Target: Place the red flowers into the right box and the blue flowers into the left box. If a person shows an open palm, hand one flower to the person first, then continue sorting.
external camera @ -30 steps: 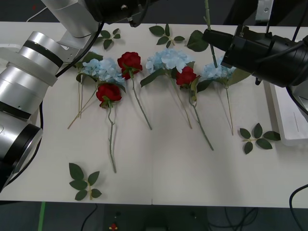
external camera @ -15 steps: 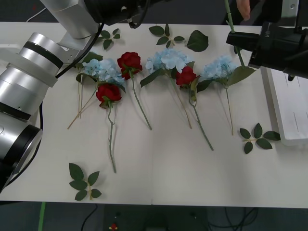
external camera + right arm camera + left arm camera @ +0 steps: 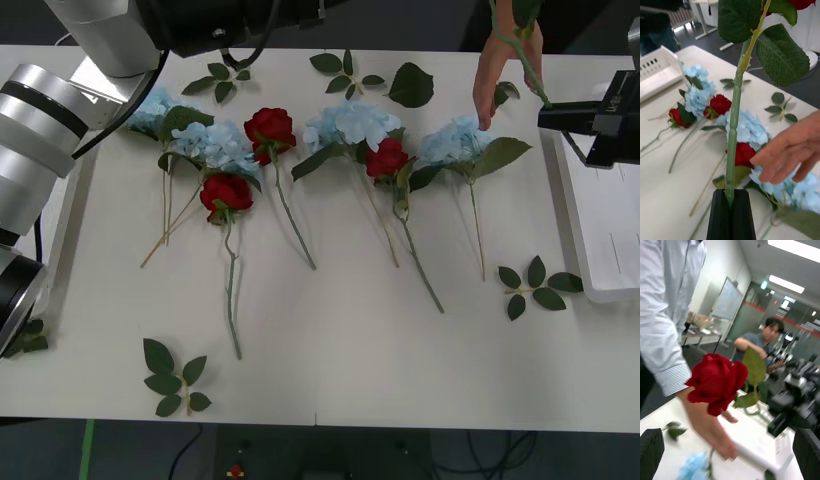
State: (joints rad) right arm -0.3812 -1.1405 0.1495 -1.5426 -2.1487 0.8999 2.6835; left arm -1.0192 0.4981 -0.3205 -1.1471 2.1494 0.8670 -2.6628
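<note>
Right gripper (image 3: pixel 730 198): your black fingers are pressed tight on the green stem of a red rose (image 3: pixel 717 384). You hold it up in the air at the far right of the tabletop (image 3: pixel 330 360), bloom on top.
Hand (image 3: pixel 497 75): a person's bare hand reaches in just beside your rose stem, fingers pointing down at the tabletop. You can't tell if it touches the stem.
Left gripper (image 3: pixel 730 457): your fingers are spread wide, one at each corner of the left wrist view, with nothing between them. This arm hangs over the far left of the tabletop.
Red roses on the tabletop: three lie in the row, one (image 3: pixel 270 130) by the left blue flowers, one (image 3: pixel 226 193) just below it, one (image 3: pixel 386 158) in the middle.
Blue flowers: four lie in the row, one (image 3: pixel 152 108) at the far left edge, one (image 3: pixel 215 146) next to it, one (image 3: pixel 352 124) in the middle, one (image 3: pixel 455 142) under the hand.
Right box (image 3: pixel 600 250): it sits at the right edge of the tabletop, with no flowers in the part you can see.
Leaf sprigs (image 3: pixel 172 377): a few lie loose around the flowers.
</note>
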